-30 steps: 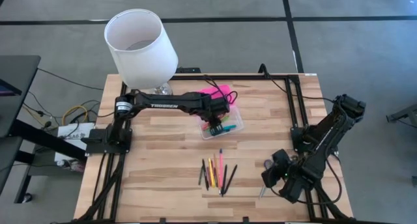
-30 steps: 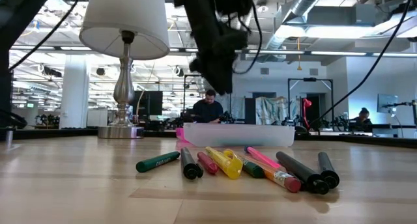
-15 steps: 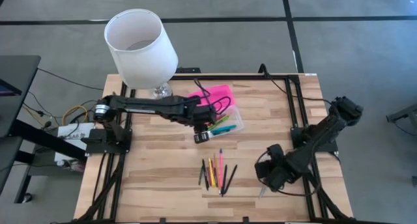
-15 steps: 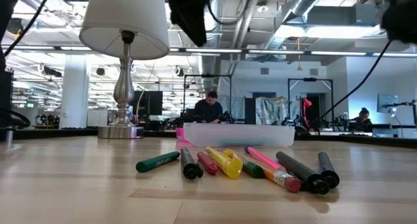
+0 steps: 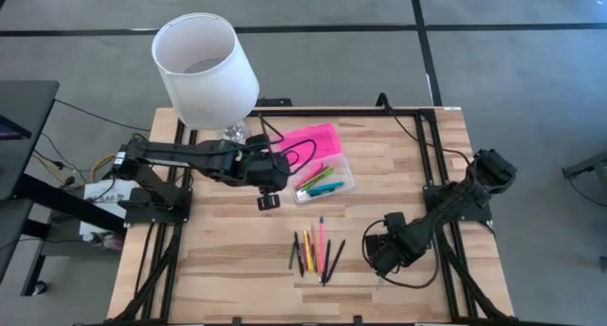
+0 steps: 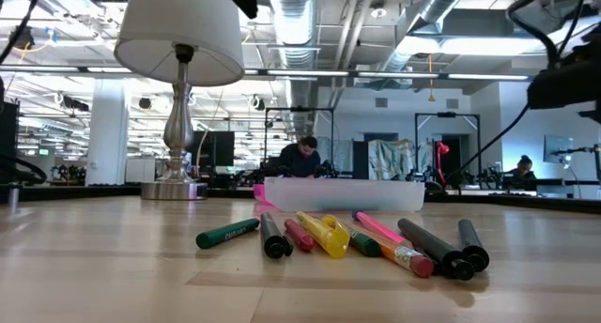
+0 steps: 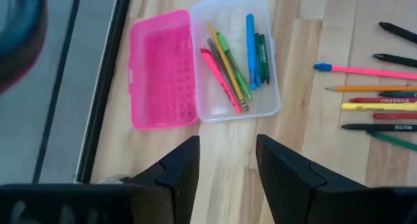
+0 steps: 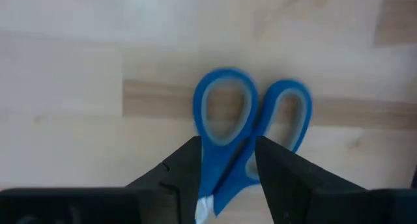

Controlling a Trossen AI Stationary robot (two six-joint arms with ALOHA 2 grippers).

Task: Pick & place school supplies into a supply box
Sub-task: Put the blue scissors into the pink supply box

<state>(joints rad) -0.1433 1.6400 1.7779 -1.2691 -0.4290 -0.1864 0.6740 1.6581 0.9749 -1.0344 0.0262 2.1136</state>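
The supply box lies open at the table's far middle, its pink lid (image 7: pixel 163 71) flat beside the clear base (image 7: pixel 267 103). Several pens (image 7: pixel 228 61) lie in the base. More pens and markers (image 5: pixel 313 250) lie in a row on the table nearer the front edge. My left gripper (image 7: pixel 228 149) hangs open and empty above the table, left of the box (image 5: pixel 327 177). Blue-handled scissors (image 8: pixel 251 120) lie flat on the wood. My right gripper (image 8: pixel 228 152) points straight down over them, open, one finger on each side of the scissors just below the handles, and touches nothing that shows.
A lamp with a white shade (image 5: pixel 204 65) stands at the table's far left corner. Black frame rails (image 5: pixel 432 146) run along the table's sides. In the low view the markers (image 6: pixel 329 234) lie in front of the box (image 6: pixel 343 192), and people sit in the room beyond.
My left gripper has risen from over the box's clear base and drawn back toward the table's left edge, leaving the low view upward. My right gripper has moved a little toward the table's left and sunk toward the scissors, turning as it went.
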